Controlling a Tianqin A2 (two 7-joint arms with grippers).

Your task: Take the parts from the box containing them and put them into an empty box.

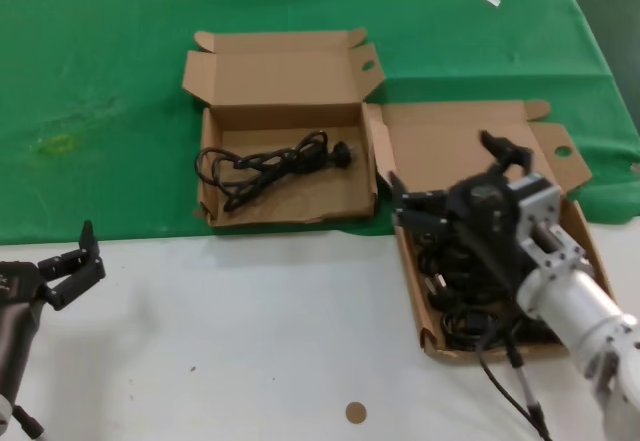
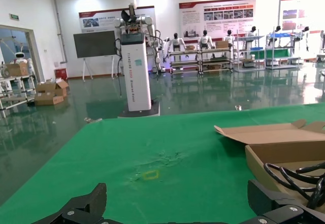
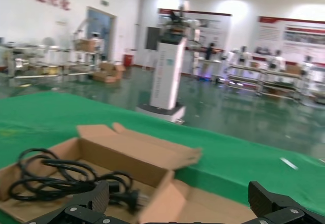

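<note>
1. Head view: the right gripper (image 1: 450,176) hovers with its claw spread and empty over the deeper box (image 1: 440,146) at 4 o'clock, where tangled black cables (image 1: 465,316) lie.
2. The shallower box (image 1: 285,81), at its 10 o'clock, holds one cable (image 1: 270,166).
3. Best to drop straight down, straddle a single bundle, clamp firmly, and lift high enough that the loops clear the wall without dragging neighbours.
4. The left gripper (image 1: 70,266) idles at 8 o'clock, fingers apart.
</note>
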